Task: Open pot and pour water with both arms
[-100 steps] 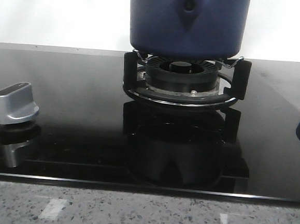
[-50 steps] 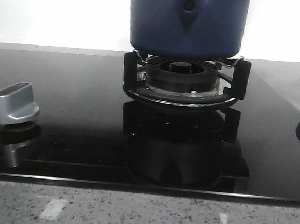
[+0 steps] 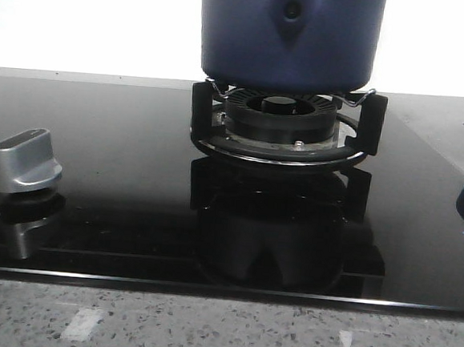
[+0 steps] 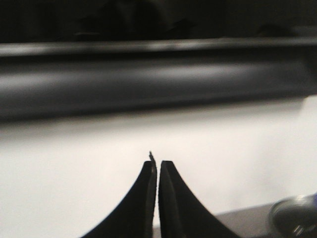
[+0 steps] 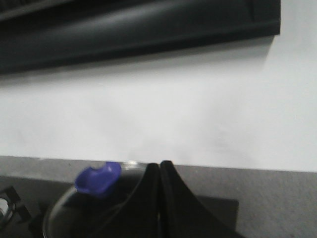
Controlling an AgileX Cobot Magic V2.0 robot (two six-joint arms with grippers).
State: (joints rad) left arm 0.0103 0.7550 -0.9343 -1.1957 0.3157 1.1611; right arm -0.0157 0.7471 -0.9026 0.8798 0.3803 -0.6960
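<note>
The pot (image 3: 290,33) sits on the burner (image 3: 281,117) for heating; left gripper (image 4: 157,168) and right gripper (image 5: 159,171) jaws are pressed together, holding nothing.

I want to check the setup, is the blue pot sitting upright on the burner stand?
Upright. In the front view the pot stands level on the stand's prongs above the burner ring; its top is out of frame.
</note>
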